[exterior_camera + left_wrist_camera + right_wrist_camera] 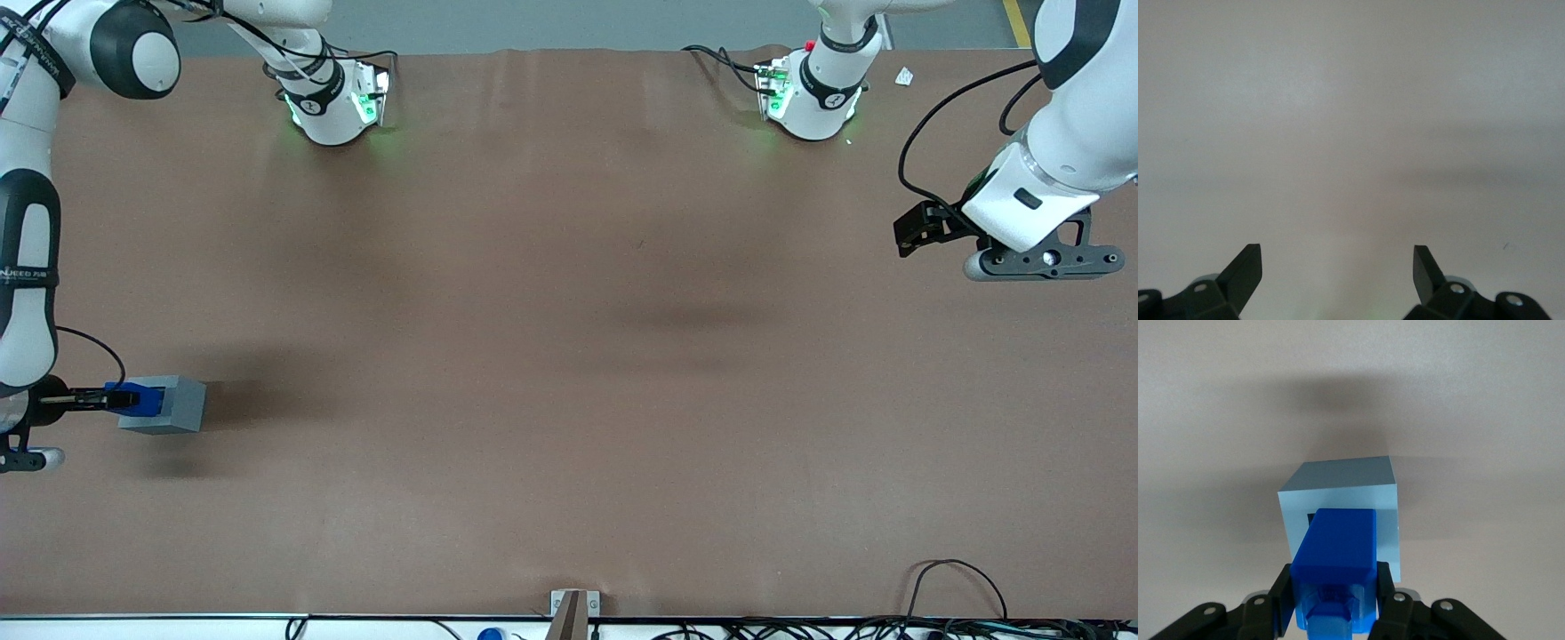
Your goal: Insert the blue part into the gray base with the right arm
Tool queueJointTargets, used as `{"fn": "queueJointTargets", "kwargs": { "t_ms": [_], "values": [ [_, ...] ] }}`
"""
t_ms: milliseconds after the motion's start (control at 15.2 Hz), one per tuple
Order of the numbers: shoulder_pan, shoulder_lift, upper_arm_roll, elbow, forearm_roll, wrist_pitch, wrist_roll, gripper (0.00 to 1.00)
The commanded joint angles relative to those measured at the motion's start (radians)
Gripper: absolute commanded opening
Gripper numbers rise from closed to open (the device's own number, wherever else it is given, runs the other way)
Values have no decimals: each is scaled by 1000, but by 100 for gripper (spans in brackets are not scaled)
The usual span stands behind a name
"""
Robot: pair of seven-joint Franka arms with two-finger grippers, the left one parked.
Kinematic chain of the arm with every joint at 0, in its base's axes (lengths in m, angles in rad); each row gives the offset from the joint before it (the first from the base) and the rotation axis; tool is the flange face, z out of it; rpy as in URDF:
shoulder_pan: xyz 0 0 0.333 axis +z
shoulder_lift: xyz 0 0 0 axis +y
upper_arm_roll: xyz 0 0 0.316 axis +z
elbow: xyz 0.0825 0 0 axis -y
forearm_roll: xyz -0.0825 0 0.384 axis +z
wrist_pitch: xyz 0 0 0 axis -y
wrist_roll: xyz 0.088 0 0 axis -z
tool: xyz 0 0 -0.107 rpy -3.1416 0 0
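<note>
The gray base (169, 404) is a light gray cube hanging above the brown table at the working arm's end; it also shows in the right wrist view (1346, 490), with its square recess facing the gripper. My right gripper (114, 400) is shut on the blue part (140, 399), with one black finger on each side of it (1333, 590). The blue part (1338, 543) points down, and its lower end is at or in the recess of the base. How deep it sits is hidden.
The brown table (569, 356) stretches wide toward the parked arm's end. Two arm bases (333, 102) stand at the edge farthest from the front camera. Cables (960, 613) and a small bracket (569, 609) lie at the nearest edge.
</note>
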Motion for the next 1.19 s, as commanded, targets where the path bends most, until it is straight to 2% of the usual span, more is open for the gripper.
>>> {"fn": "queueJointTargets", "kwargs": {
  "t_ms": [0, 1122],
  "values": [
    [-13, -45, 14, -62, -10, 10, 12, 2],
    [-1, -44, 17, -105, -10, 13, 12, 4]
  ]
}}
